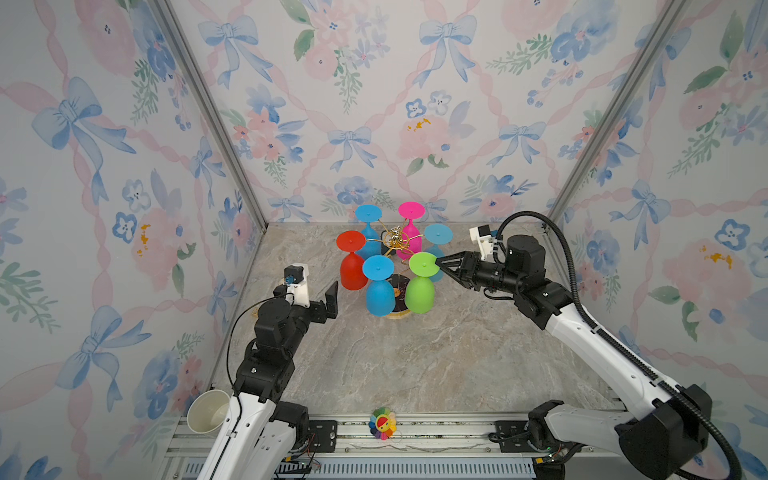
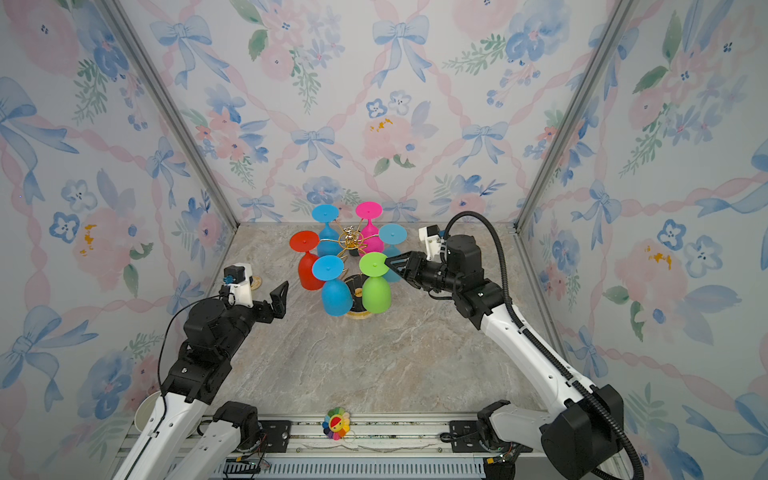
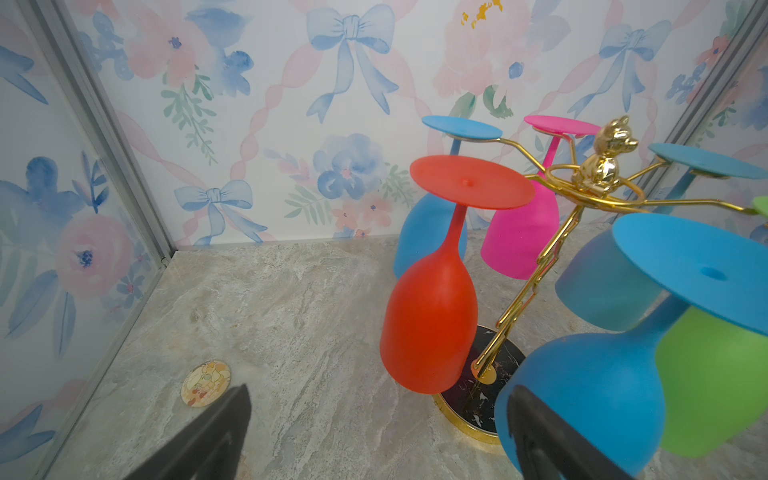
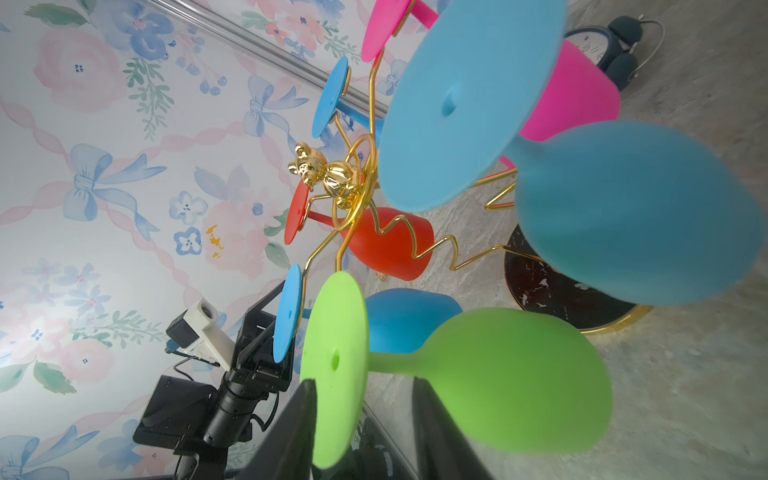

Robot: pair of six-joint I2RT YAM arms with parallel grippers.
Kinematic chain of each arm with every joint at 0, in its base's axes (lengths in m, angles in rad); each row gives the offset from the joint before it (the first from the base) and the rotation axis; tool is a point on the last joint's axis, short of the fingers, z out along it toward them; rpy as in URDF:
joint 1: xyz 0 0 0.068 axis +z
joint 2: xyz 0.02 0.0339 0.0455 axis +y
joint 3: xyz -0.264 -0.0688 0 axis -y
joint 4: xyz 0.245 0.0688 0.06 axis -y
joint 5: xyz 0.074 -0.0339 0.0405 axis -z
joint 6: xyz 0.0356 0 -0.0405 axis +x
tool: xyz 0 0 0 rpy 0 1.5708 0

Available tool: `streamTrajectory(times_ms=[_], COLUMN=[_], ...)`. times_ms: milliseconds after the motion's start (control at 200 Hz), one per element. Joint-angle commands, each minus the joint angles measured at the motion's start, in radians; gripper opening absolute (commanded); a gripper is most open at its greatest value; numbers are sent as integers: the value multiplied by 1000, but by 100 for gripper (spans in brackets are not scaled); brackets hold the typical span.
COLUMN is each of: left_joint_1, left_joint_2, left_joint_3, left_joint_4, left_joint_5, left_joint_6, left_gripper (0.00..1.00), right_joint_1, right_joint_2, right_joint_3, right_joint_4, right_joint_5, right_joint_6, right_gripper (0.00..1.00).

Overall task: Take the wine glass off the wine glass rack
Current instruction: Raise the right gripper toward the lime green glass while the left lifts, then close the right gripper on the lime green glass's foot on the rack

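Note:
The gold wire wine glass rack [image 1: 394,238] [image 2: 350,239] stands at the back of the marble table, with several coloured wine glasses hanging upside down from its arms. The green wine glass [image 1: 420,293] [image 2: 376,293] [image 4: 498,374] hangs at the front right. My right gripper [image 1: 436,262] [image 2: 387,262] [image 4: 363,384] straddles the rim of its round foot. One finger [image 4: 299,411] lies against the foot's outer face. The other sits on the stem side with a gap still showing, so the jaws are open. My left gripper [image 1: 332,296] [image 2: 280,297] [image 3: 379,390] is wide open left of the rack and holds nothing.
Red [image 1: 352,270], blue [image 1: 379,297] and pink [image 1: 409,241] glasses crowd the rack around its black base [image 3: 478,399]. A round coaster [image 3: 205,382] lies near the left wall and an alarm clock [image 4: 602,41] behind the rack. A paper cup [image 1: 206,411] and flower toy [image 1: 382,423] sit at the front rail.

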State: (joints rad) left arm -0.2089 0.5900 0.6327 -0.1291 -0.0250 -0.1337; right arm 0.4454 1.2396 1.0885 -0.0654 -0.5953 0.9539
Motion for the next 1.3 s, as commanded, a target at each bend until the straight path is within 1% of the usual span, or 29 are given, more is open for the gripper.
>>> streamTrajectory(times_ms=[0,190,340,595,860,1110,1295], left_joint_1=[7,8,8,10,9,10,11], left_joint_2=[-18,-25,-29,-32,-36,-39,-43], left_joint_3=[-9,-11,-12,-16,-19,-20,-23], left_joint_4=[9,9,10,11,15,16,18], left_joint_5=[16,16,16,17,13,13,12], left_joint_6=[17,18,19,19,17,17,15], left_gripper=[98,98,98,98,98,98,98], right_joint_1=[16,18,18,18,19,19,19], right_joint_2=[18,20,11,-1,-20,-23,-8], right_joint_3=[42,45,43,31,8,-24,-35], right_joint_4=[49,48,43,65,116,209,258], right_joint_5=[-15,-11,-6,-9,-7,-6,-5], right_joint_6=[22,28,32,55,99,184,225], right_gripper=[36,23,15,6,3,0,0])
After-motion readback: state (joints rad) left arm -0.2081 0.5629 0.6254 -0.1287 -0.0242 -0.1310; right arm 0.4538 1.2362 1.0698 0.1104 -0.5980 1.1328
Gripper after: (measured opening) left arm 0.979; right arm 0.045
